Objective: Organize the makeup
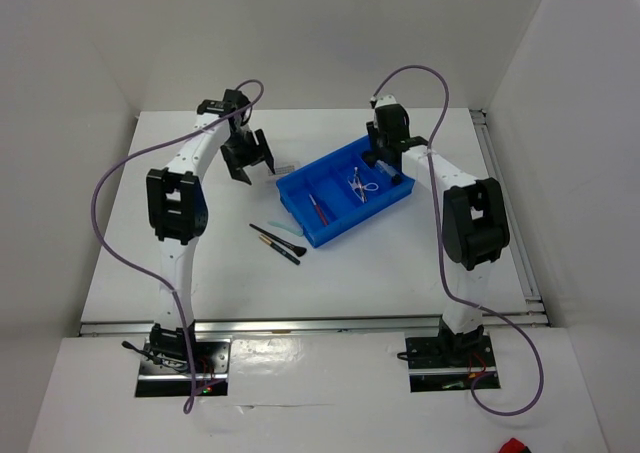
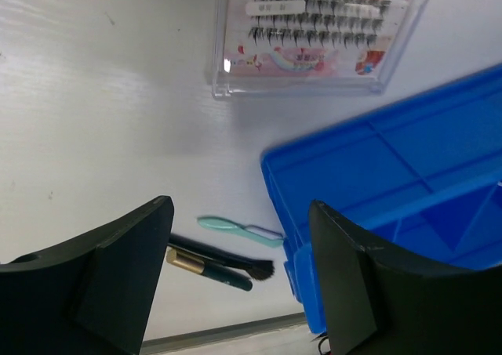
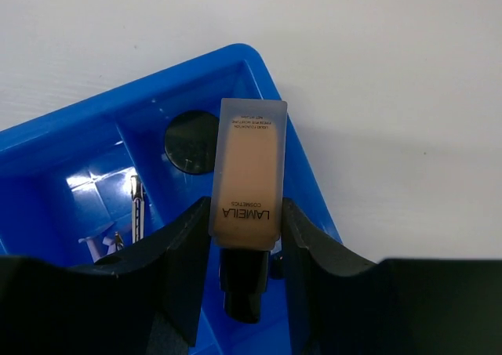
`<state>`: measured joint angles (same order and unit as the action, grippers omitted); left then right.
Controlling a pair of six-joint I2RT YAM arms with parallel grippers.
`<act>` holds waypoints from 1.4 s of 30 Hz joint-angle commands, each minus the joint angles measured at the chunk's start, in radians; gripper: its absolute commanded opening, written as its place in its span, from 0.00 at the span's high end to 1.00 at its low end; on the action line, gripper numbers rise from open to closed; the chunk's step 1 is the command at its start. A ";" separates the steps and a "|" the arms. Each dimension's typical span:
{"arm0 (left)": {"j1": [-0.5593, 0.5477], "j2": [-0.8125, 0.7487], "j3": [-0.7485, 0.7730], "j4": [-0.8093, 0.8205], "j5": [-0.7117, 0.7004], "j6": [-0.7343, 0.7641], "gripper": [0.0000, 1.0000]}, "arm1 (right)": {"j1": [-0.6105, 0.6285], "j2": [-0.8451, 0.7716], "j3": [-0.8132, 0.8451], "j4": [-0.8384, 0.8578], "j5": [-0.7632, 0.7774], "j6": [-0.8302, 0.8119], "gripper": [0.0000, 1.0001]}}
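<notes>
1. Near zone. A black brush (image 2: 223, 255) and a gold-banded pencil (image 2: 205, 264) lie side by side, touching, on the tabletop (image 1: 200, 273), just off the near corner of the blue tray (image 1: 322, 239). A teal-handled tool (image 2: 234, 228) lies just beside them on the far side.

2. Middle zone. The tray sits askew, right of the tabletop centre. A pink stick (image 1: 320, 211) lies in a near compartment and thin clips (image 1: 360, 185) in a central one.

3. Far zone.
- The left gripper (image 2: 241, 206) hovers above the tabletop beside the tray's left corner. Its jaws are spread wide and hold nothing.
- A clear lash case (image 2: 314, 38) lies flat just beyond it, near the tray's left corner but apart from it.
- The right gripper (image 3: 245, 210) is closed on the beige tube (image 3: 247, 175), cap end toward the wrist, held over the tray's far end.
- A black round jar (image 3: 190, 141) rests in the corner compartment beneath the tube.
</notes>
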<state>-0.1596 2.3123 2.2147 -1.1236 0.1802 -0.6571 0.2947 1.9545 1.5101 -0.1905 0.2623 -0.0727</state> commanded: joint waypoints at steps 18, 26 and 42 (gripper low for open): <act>-0.043 0.176 0.149 0.070 -0.057 0.008 0.17 | -0.008 -0.003 -0.074 -0.033 -0.035 0.000 0.26; -0.052 0.190 0.160 0.122 -0.145 0.100 0.09 | -0.008 -0.123 -0.016 -0.104 -0.035 0.021 0.01; -0.051 0.187 0.033 0.091 -0.378 0.044 0.12 | 0.052 -0.244 0.013 -0.193 0.046 0.021 0.00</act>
<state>-0.2291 2.5168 2.3238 -0.9657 -0.0769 -0.6071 0.3363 1.7741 1.4803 -0.3489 0.2714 -0.0498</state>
